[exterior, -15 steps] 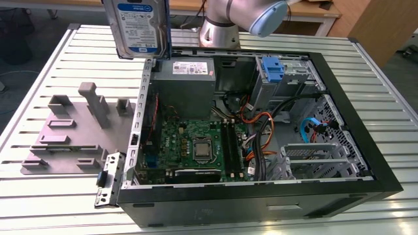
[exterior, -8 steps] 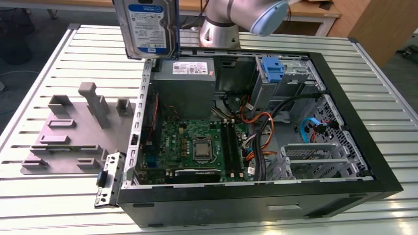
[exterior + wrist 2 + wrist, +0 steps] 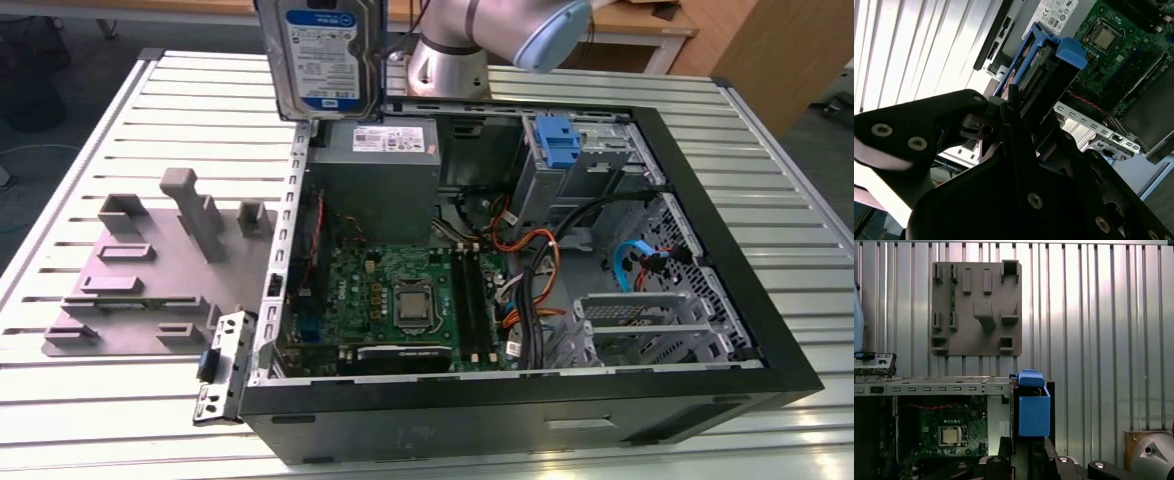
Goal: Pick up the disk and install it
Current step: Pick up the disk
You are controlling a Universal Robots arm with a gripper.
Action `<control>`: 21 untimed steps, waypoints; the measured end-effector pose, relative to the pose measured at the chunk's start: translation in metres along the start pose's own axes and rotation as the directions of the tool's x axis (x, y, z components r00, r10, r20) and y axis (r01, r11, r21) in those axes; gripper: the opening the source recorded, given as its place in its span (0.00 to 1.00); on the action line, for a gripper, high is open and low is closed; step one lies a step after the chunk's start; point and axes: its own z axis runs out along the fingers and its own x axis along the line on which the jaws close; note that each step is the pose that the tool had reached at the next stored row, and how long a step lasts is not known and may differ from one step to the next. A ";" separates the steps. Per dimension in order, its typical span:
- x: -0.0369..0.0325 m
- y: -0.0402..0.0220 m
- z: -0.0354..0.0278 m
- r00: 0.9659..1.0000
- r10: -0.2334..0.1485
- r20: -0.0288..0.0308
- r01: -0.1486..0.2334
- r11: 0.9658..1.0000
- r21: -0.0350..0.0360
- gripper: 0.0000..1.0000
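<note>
The disk (image 3: 324,55), a silver drive with a white-and-blue label, hangs upright in the air above the far corner of the open computer case (image 3: 747,300), on the exterior view's left. In the second wrist view my gripper (image 3: 1021,102) is shut on the disk (image 3: 1046,67), whose blue carrier frame juts out past the black fingers (image 3: 1009,107). The first wrist view shows the blue end of the disk (image 3: 1033,412) held above the gripper body, over the case's edge.
Inside the case lie the green motherboard (image 3: 400,295), a grey power-supply box (image 3: 387,160) and another blue carrier (image 3: 554,140) in the drive bay. A grey fixture plate (image 3: 147,265) with upright pegs sits on the slatted metal table (image 3: 80,130) beside the case.
</note>
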 end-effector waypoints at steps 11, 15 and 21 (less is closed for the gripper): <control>-0.0021 -0.0240 0.0008 1.000 0.000 0.000 0.000 1.000 0.000 0.35; -0.0028 -0.0324 0.0010 1.000 0.000 0.000 0.000 1.000 0.000 0.35; -0.0042 -0.0481 0.0014 1.000 0.000 0.000 0.000 1.000 0.000 0.35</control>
